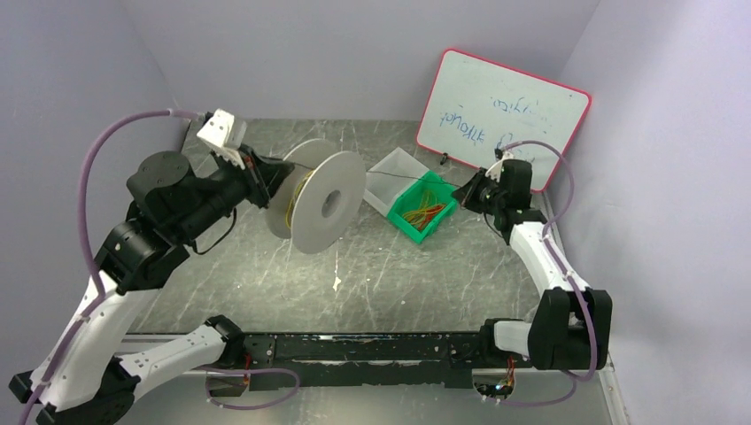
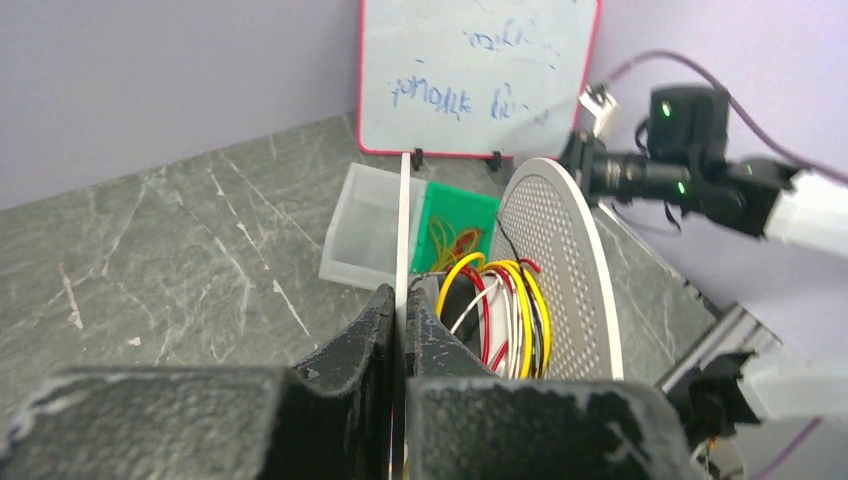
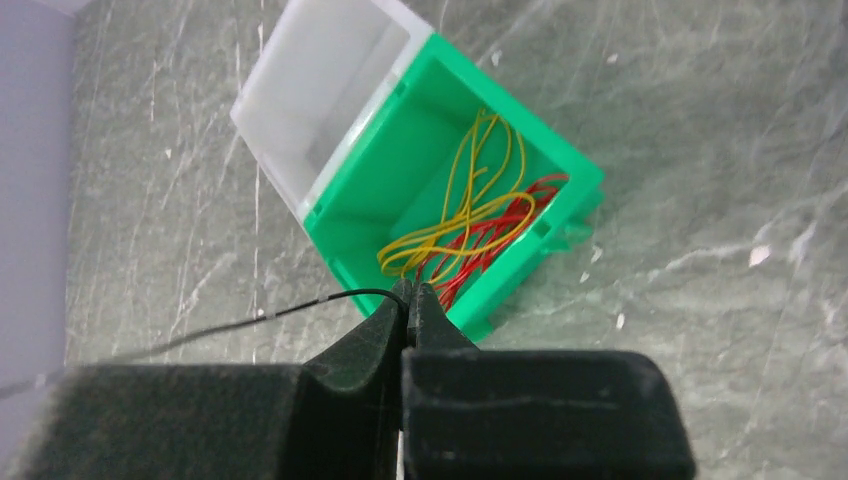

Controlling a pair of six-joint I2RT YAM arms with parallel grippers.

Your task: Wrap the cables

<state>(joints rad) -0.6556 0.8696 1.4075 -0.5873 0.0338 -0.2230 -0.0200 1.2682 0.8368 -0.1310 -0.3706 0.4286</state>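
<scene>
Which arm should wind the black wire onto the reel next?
Right. The right tool pinches the black wire stretched to the reel; the left tool is busy clamping the reel's rim.

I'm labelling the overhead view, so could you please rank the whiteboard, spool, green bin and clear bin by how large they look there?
Largest to smallest in the top view:
1. whiteboard
2. spool
3. green bin and clear bin: these look about alike, so I would not rank one above the other.

High overview, close wrists, shared bin (image 1: 440, 189)
</scene>
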